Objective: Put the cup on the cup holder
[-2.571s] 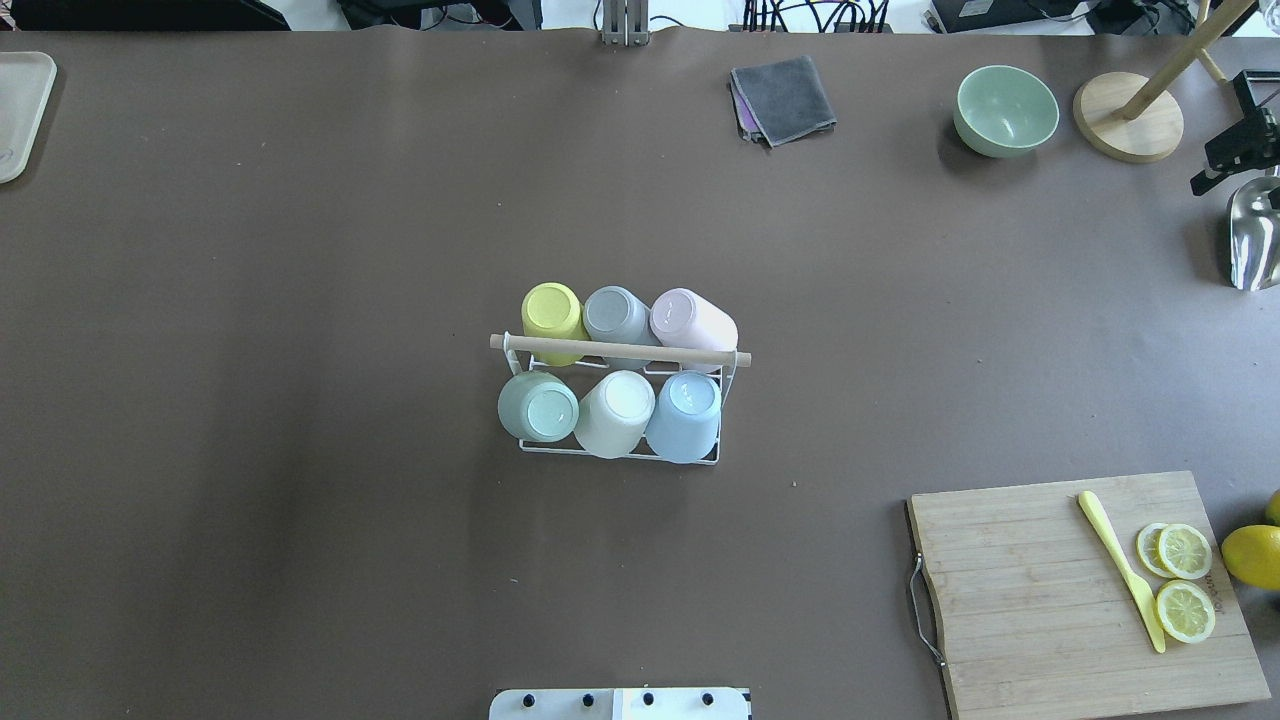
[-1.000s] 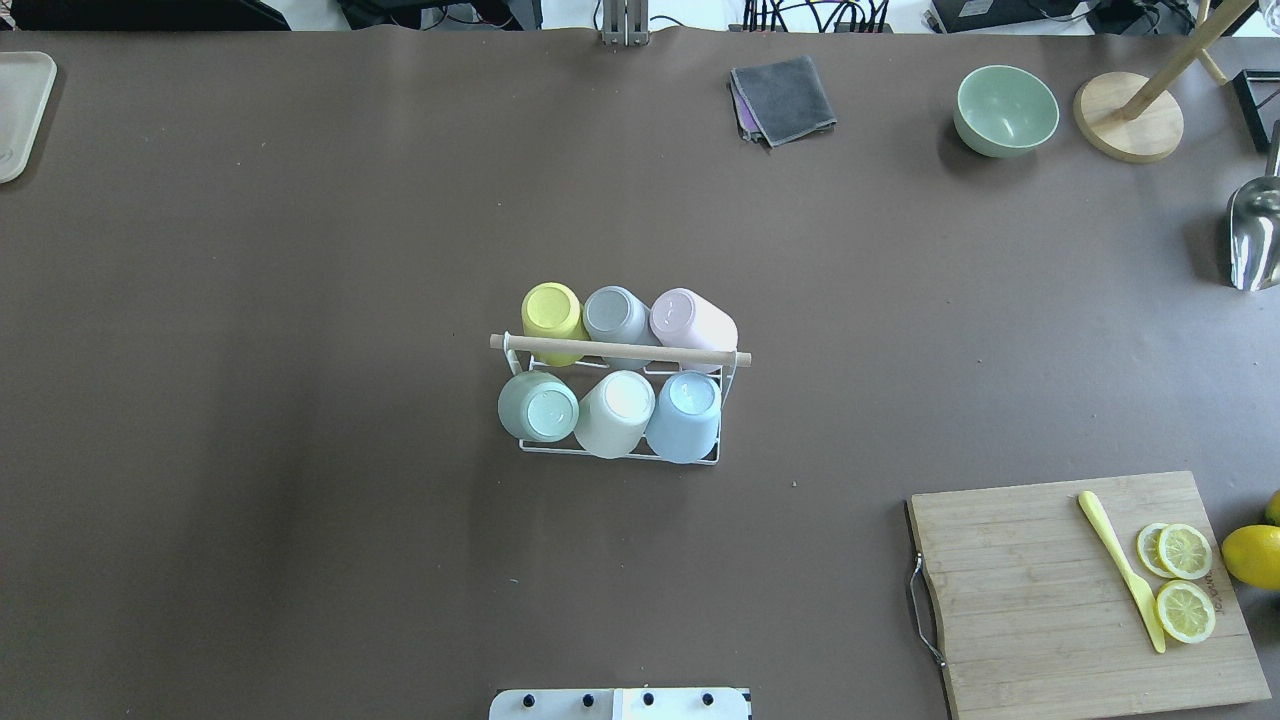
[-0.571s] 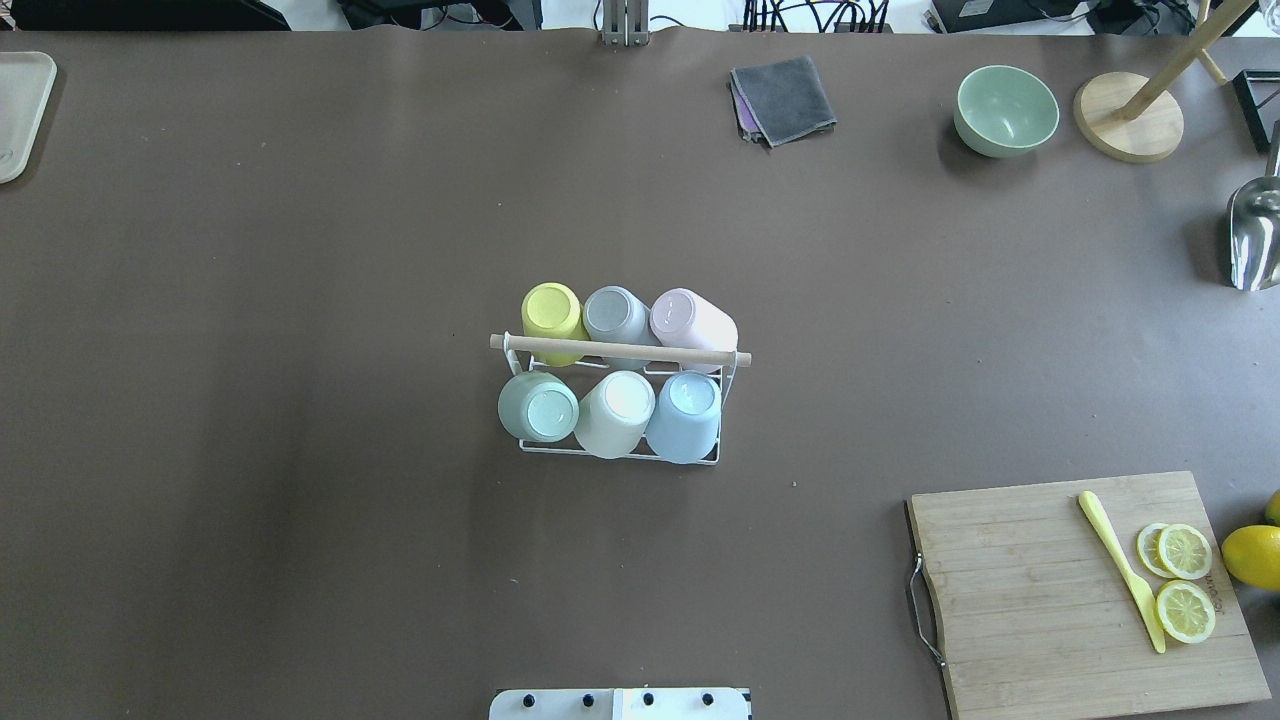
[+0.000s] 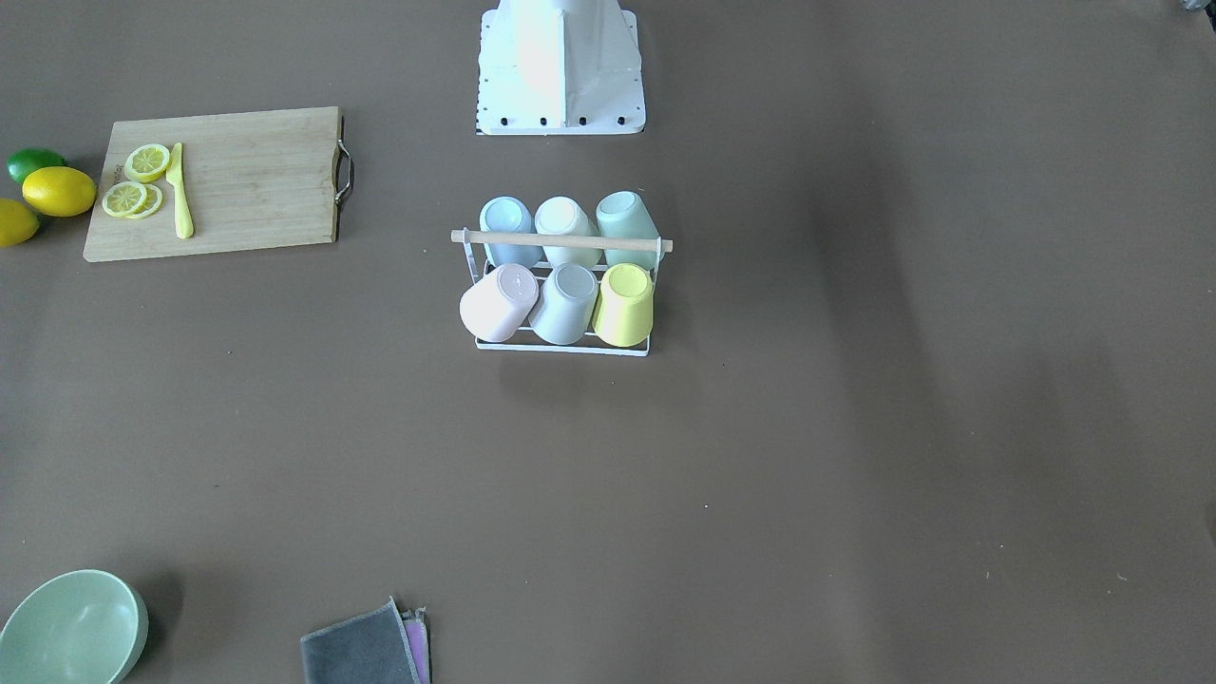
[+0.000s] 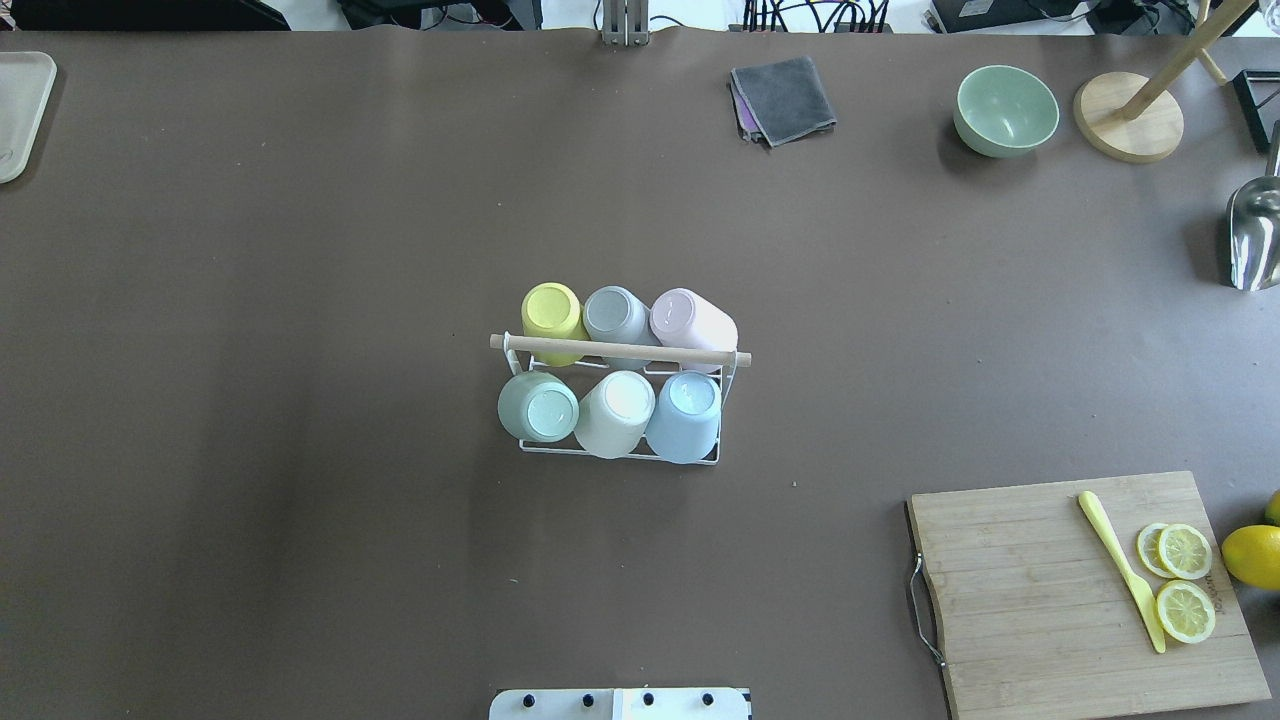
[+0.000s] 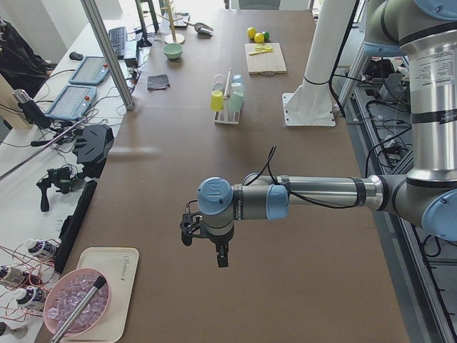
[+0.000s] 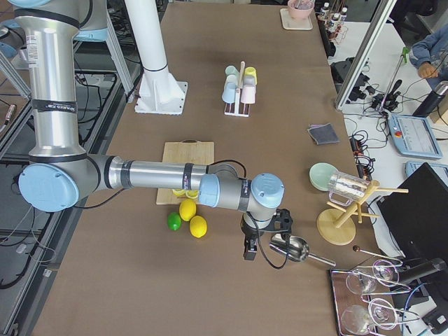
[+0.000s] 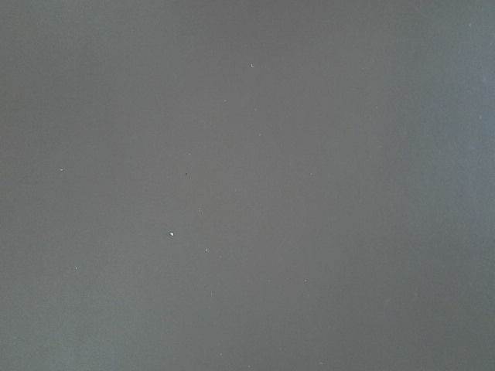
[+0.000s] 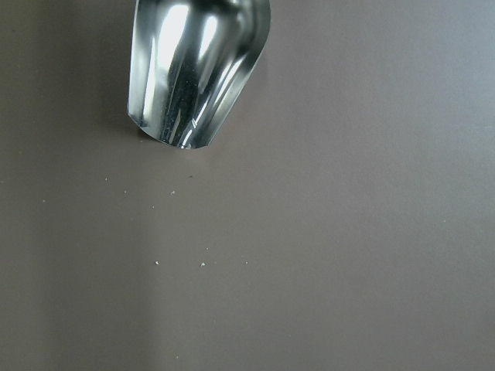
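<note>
The cup holder (image 5: 620, 351), a white wire rack with a wooden rod handle, stands mid-table with several upturned cups on its prongs: yellow (image 5: 552, 308), grey (image 5: 613, 313) and pink (image 5: 692, 320) at the back, green (image 5: 538, 408), white (image 5: 617, 408) and blue (image 5: 686, 412) at the front. It also shows in the front-facing view (image 4: 560, 240). My left gripper (image 6: 218, 257) shows only in the exterior left view, far from the rack over bare table. My right gripper (image 7: 248, 250) shows only in the exterior right view, beside a metal scoop (image 9: 193, 69). I cannot tell whether either is open or shut.
A cutting board (image 5: 1050, 600) with lemon slices and a yellow knife lies at the front right, whole lemons beside it. A green bowl (image 5: 1005, 110), a wooden stand base (image 5: 1128, 118) and a grey cloth (image 5: 785, 98) sit at the back. A tray (image 5: 20, 110) is at the far left.
The right gripper, seen at the overhead view's right edge 2.6 s ago, has left that view. The rack and cups have not moved.
</note>
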Tool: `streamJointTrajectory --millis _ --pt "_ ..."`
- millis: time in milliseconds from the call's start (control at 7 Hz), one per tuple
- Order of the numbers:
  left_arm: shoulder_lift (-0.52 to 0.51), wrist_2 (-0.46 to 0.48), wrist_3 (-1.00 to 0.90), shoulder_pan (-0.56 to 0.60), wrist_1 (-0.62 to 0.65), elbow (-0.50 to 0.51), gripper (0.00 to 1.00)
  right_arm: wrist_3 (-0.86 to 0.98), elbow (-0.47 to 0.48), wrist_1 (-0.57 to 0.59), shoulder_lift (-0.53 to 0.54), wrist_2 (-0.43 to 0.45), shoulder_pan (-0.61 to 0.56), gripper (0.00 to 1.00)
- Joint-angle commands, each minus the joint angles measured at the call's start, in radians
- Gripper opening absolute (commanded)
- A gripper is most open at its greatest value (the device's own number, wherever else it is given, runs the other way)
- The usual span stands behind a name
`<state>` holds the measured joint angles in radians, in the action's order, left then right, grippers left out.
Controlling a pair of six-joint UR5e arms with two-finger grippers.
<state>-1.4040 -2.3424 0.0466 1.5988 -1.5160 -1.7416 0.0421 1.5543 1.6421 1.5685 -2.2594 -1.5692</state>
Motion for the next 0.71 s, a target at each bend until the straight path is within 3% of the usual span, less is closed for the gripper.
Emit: streamJointTrajectory --millis 0,571 --pt "-0.003 0.0 -0.001 0.0 0.0 0.002 0.98 0.004 0.001 -0.004 0.001 -0.002 0.0 1.0" --pt "-0.003 0.002 -0.001 0.001 -0.001 0.0 0.98 0.007 -0.002 -0.004 0.005 -0.002 -0.015 1.0"
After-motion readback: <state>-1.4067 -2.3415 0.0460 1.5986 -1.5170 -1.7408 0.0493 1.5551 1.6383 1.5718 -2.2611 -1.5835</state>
